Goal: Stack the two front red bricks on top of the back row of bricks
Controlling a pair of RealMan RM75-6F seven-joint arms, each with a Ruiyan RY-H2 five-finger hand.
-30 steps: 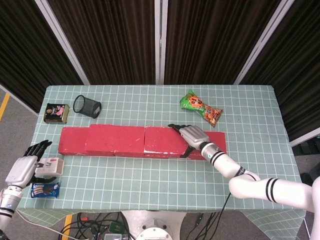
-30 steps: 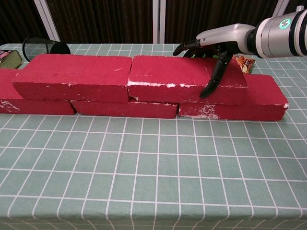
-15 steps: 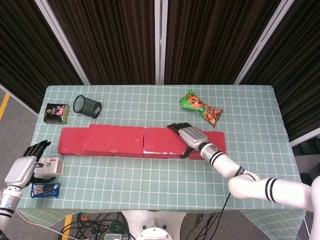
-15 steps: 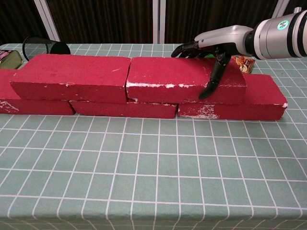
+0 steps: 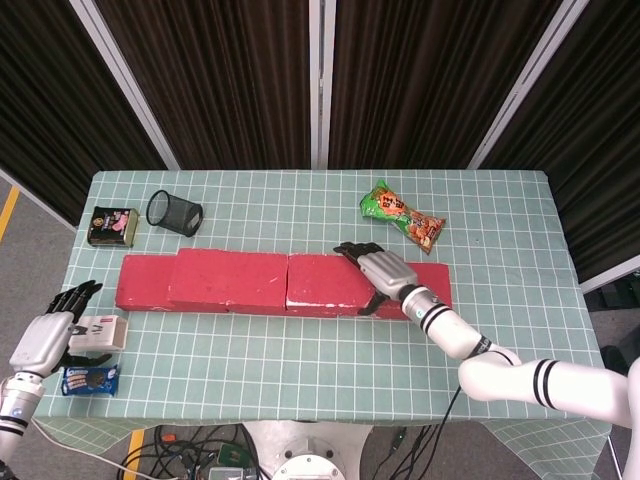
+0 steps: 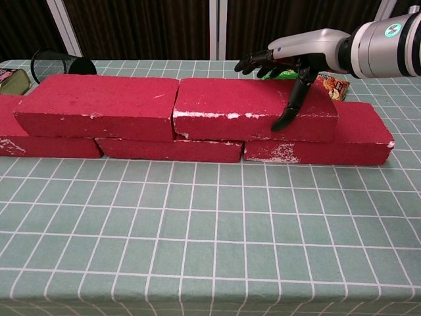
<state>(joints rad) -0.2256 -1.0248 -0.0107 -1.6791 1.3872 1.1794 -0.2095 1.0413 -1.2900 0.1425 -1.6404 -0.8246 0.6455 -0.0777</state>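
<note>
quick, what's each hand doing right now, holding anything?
Left hand: open, holding nothing, beside a small white box.
Right hand: fingers on top of the upper right brick, thumb down its front; open, holding nothing.

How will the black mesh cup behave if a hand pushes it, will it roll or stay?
The mesh cup lies on its side, so it will probably roll on the table. It looks like thin open wire mesh, so likely light and easily shifted. A firm squeeze might dent it.
</note>
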